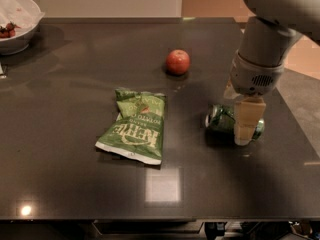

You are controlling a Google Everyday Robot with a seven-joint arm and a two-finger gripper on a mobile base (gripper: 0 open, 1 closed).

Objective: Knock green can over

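Tabletop (75,184) looks glossy, chip bag (134,129) crinkled and shiny, green can (220,118) metallic beneath matt, perhaps plastic jaws.

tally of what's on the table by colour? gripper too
Green: 2, the green can lying on its side and the chip bag
Red: 1, the apple
White: 1, the bowl
Total: 4
The gripper is down at the can's right end.
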